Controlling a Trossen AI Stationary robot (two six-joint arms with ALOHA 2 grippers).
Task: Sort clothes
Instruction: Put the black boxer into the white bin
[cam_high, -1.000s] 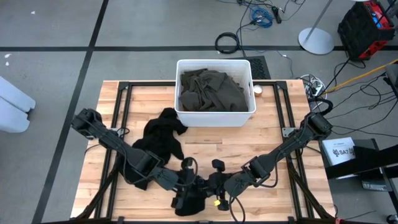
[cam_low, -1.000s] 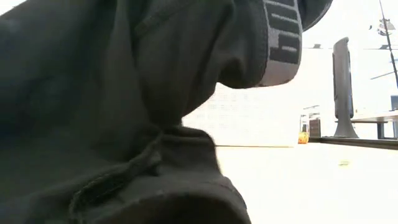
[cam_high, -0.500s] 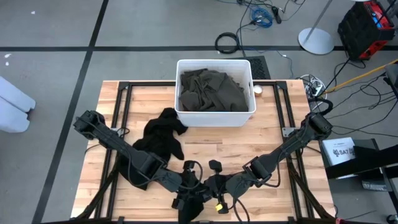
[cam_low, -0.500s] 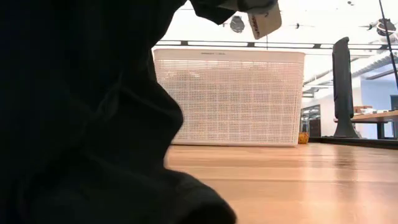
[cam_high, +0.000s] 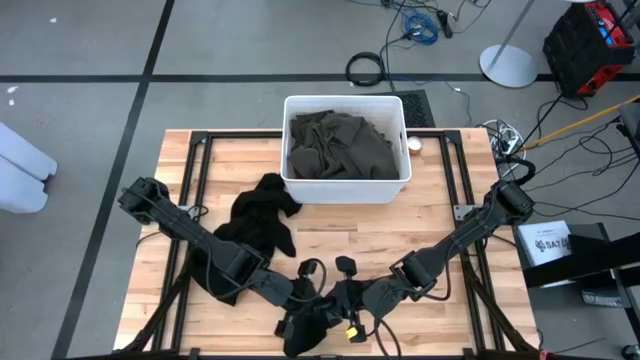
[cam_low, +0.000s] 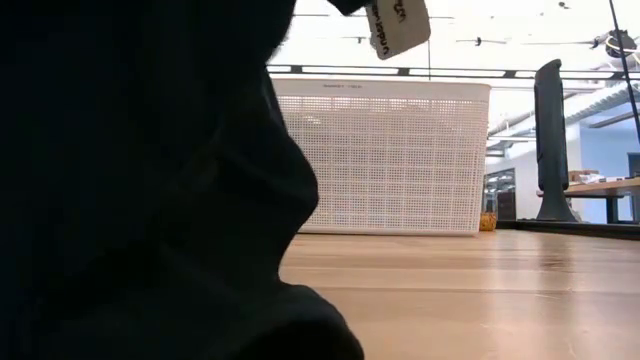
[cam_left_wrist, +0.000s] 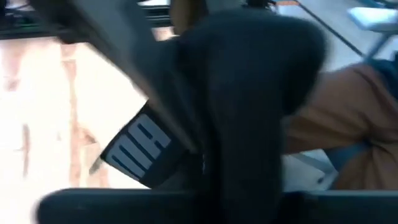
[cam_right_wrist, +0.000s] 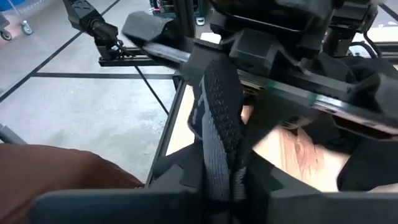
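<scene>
The slatted wooden table (cam_high: 450, 240) carries a white rectangular plastic bin (cam_high: 346, 187) with perforated walls, filled with a crumpled dark olive-green garment (cam_high: 338, 145). In front of the bin, a limp black garment (cam_high: 262, 222) lies heaped on the boards. At the table's near edge the two arms meet over a smaller black garment (cam_high: 308, 330), soft knit with a grey lettered waistband (cam_left_wrist: 142, 149). The left gripper (cam_high: 302, 300) and right gripper (cam_high: 338, 303) flank it; the right gripper's fingers pinch a ribbed fold of it, while the left gripper's fingers are closing on it.
</scene>
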